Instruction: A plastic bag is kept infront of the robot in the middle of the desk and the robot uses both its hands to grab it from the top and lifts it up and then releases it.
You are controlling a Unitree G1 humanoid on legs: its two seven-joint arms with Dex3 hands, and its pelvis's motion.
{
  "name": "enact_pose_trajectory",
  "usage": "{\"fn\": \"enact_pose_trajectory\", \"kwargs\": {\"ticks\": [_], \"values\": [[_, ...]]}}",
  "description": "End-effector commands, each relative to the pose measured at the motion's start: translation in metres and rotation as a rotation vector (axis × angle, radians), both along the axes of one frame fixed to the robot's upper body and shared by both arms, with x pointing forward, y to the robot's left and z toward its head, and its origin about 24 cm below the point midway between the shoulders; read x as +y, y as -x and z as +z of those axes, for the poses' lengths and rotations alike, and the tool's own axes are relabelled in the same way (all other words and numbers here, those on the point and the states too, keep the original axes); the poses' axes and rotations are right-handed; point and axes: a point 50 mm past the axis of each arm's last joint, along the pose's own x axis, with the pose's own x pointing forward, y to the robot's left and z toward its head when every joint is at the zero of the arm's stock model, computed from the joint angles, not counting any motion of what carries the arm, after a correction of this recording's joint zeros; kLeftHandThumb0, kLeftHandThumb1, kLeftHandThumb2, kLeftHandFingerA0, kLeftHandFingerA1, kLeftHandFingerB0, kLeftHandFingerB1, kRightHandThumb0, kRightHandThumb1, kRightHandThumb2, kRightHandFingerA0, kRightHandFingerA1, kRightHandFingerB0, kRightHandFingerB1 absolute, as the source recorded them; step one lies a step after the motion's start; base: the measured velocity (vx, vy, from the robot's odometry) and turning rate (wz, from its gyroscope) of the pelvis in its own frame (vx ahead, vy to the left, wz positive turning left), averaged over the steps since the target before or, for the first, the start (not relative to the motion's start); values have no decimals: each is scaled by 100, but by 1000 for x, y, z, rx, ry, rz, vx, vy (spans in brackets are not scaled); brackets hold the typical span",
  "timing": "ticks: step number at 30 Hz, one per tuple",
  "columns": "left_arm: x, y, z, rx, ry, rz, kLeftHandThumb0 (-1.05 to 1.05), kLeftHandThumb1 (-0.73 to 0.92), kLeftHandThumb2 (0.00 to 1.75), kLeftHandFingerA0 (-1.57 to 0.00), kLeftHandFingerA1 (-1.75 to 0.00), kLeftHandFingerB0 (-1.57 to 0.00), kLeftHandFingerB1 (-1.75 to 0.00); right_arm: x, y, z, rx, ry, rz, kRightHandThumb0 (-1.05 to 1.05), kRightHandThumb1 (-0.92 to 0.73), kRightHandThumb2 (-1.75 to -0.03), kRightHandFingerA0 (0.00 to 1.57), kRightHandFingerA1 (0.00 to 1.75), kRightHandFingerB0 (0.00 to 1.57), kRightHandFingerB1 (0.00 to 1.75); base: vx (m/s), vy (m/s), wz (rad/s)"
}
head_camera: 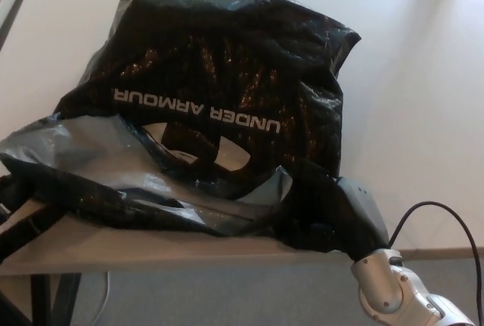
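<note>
From my seat the right robot hand [333, 216] is mostly swallowed by the crumpled black plastic bag [227, 76]; I only see its black back and the silver wrist joint [386, 288] below it, with a thin black cable [446, 209] looping off to the right. Its fingers are buried in the bag's near right corner, so it looks clamped on the plastic there, though I cannot make out the fingers themselves. The left robot hand [19, 216] is a dark shape cut off by the picture's left edge, lying against the bag's near left corner; dark on dark, I cannot tell whether it grips or how its fingers stand.

The pale, matte tabletop [423, 114] fills most of the view, with its front edge running across the bottom. Under it I get grey floor [227, 299] and a dark table leg [49, 296] at lower left.

The bag lies in the middle of the tabletop, white upside-down lettering [198, 112] across its face, the open mouth and handle cut-out turned towards me, grey inner lining showing. Its near edge reaches the table's front edge, between the two robot hands.
</note>
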Motion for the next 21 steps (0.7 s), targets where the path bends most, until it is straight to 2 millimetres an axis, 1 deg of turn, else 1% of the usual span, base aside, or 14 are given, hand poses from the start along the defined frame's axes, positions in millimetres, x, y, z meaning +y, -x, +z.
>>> {"fn": "enact_pose_trajectory", "kwargs": {"ticks": [1,5,6,7,8,10,12,15,16,17,18,19,20,21], "values": [[12,13,-18,127,-121,43,-27,53,56,-79,-106,-31,-32,-2,-1,2,-8,-32,-11,-22,-74,-57,68,175,45,171,0,0,0],[14,15,-21,139,-139,41,-28,53,57,-81,-115,-32,-33,-1,-1,1,-1,-29,-11,-22,-74,-58,68,175,44,172,0,0,0],[15,16,-22,141,-145,43,-28,52,56,-85,-99,-36,-33,-1,-1,1,-3,-28,-11,-22,-74,-58,68,175,44,173,0,0,0],[15,16,-23,142,-154,44,-28,52,56,-85,-99,-36,-33,-1,-1,1,-5,-26,-10,-22,-74,-58,68,175,44,173,0,0,0],[15,18,-24,139,-173,32,-28,54,57,-80,-116,-35,-33,-1,-1,0,-6,-22,-14,-22,-73,-58,69,175,44,173,0,0,0],[15,18,-25,137,-186,29,-30,52,56,-83,-119,-37,-33,0,-1,2,-10,-22,-12,-23,-73,-58,69,175,45,172,0,0,0],[14,18,-26,136,-189,24,-31,52,56,-84,-142,-36,-32,0,-1,2,-8,-24,-10,-23,-74,-58,70,175,45,172,0,0,0],[13,19,-27,131,-197,18,-30,54,55,-82,-149,-36,-31,0,-1,1,-1,-26,-8,-23,-74,-58,69,175,45,172,0,0,0],[11,18,-28,102,-245,13,-39,49,65,-91,-142,-40,-40,0,-2,1,-3,-18,-8,-22,-74,-58,68,175,45,172,0,0,0],[9,17,-29,89,-275,20,-27,54,53,-79,-156,-43,-31,1,-2,1,-4,-20,-10,-22,-73,-58,69,175,45,172,0,0,0],[9,17,-29,84,-286,24,-27,54,53,-79,-156,-43,-31,1,-2,2,-4,-21,-10,-22,-73,-58,69,175,45,172,0,0,0],[5,16,-29,37,-344,52,-22,51,56,-70,-111,-45,-35,1,-2,2,-5,-23,-9,-21,-73,-58,70,175,45,172,0,0,0],[2,15,-29,6,-401,51,-23,52,56,-60,-48,-45,-35,1,-2,2,-10,-19,-9,-21,-73,-58,69,175,45,173,0,0,0],[0,15,-28,-7,-423,49,-23,52,56,-60,-48,-45,-35,1,-1,2,-12,-18,-10,-21,-73,-58,69,175,45,173,0,0,0]]}}
